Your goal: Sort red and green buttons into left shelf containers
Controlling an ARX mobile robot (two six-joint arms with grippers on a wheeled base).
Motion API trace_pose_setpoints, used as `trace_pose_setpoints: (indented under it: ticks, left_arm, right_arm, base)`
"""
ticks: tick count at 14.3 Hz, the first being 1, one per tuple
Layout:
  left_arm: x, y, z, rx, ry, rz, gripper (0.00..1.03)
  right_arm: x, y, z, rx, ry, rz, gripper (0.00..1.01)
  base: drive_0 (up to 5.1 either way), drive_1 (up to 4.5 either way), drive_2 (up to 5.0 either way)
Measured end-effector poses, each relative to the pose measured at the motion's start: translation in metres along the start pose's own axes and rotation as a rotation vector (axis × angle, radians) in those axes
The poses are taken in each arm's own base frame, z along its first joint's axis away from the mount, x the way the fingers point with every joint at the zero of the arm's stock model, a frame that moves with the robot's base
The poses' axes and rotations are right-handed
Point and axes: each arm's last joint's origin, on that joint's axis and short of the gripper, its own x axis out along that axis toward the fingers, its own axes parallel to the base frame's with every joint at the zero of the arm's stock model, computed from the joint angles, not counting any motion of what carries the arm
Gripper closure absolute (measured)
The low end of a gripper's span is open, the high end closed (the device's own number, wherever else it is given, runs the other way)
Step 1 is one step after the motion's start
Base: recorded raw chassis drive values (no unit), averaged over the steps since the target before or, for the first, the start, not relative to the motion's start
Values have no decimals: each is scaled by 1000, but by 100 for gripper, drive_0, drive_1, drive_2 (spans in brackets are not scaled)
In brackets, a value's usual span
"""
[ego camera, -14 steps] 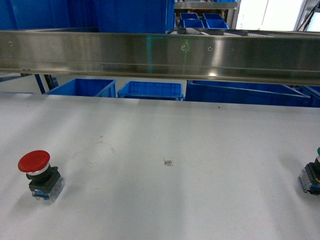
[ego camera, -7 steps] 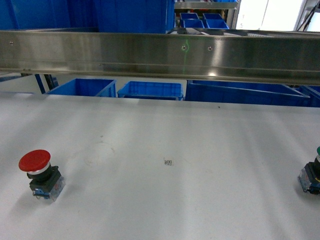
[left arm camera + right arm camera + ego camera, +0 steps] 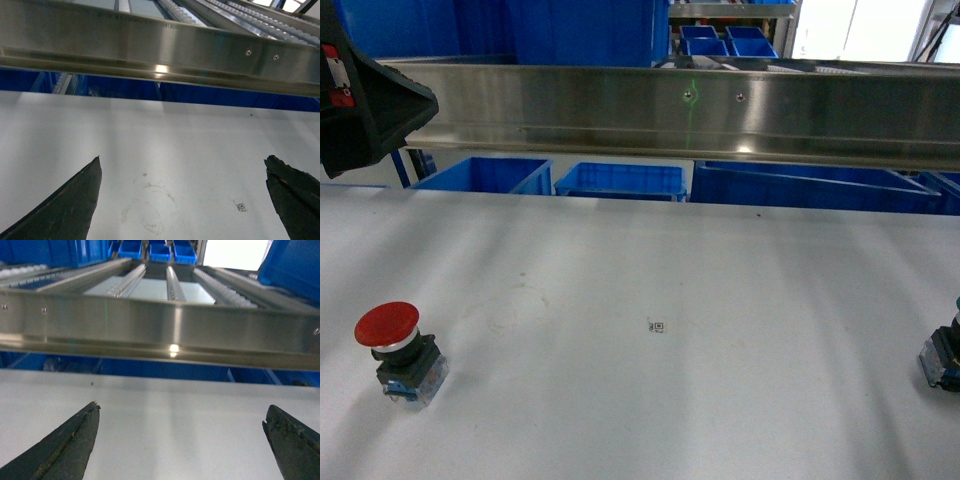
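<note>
White table point(image 3: 650, 400), steel rail point(image 3: 720, 105) behind: red button point(image 3: 395, 350) near-left, green button point(image 3: 945, 355) at right edge, neither picked. We hold both grippers, left gripper point(image 3: 182, 200) and right gripper point(image 3: 180, 445), spread wide and empty; next we judge a descent onto the red button.

A tiny printed code square point(image 3: 656, 326) on the table point(image 3: 720, 280) is unreadable.

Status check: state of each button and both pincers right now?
Red button: upright on the table, untouched.
Green button: at the table's right edge, partly cut off, untouched.
Left pincer: open, empty, above the table.
Right pincer: open, empty.
</note>
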Motion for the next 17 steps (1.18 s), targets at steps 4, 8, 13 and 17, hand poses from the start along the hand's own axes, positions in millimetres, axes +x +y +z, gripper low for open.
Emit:
trace_pose_setpoints:
  ticks: [4, 8, 13, 17]
  left_arm:
    - [1, 1, -2, -7, 12, 3, 5]
    - [1, 1, -2, -10, 11, 3, 5]
    - [1, 1, -2, -12, 12, 3, 5]
    - [1, 1, -2, -12, 12, 3, 5]
  right_arm:
    - [17, 2, -35, 5, 210, -16, 3]
    - [23, 4, -37, 8, 230, -47, 3]
    - [40, 14, -86, 64, 373, -70, 3]
    - [60, 21, -110, 84, 422, -98, 3]
  base:
    - [0, 0, 0]
    - [0, 0, 0]
    - [0, 0, 0]
    - [0, 0, 0]
